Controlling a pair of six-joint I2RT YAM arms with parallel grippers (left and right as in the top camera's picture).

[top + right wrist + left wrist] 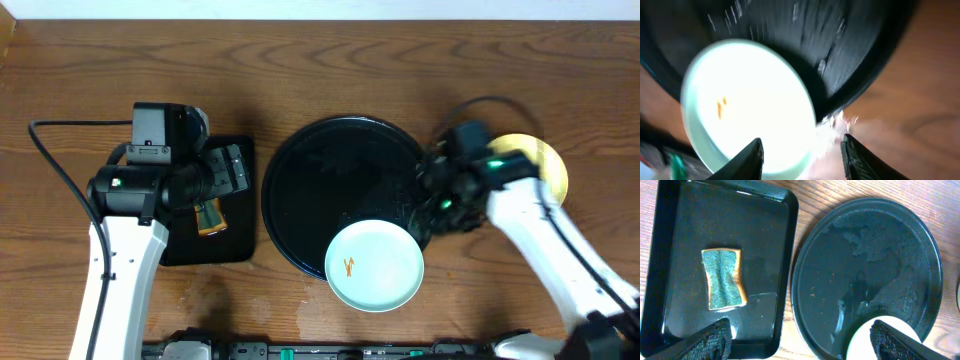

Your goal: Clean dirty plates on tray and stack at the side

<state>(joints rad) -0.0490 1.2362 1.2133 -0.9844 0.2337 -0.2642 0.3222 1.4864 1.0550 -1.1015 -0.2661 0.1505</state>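
Observation:
The round black tray lies mid-table, wet in the left wrist view. A mint-blue plate with an orange smear sits on its front rim; it also shows in the right wrist view and the left wrist view. A pale yellow plate lies on the table at the right, partly under my right arm. A second mint plate is not visible. My right gripper is open, above the mint plate's right edge. My left gripper is open and empty.
A rectangular black tray at the left holds a green and yellow sponge. My left arm hovers over it. Bare wood shows between the two trays. A black cable loops at the far left.

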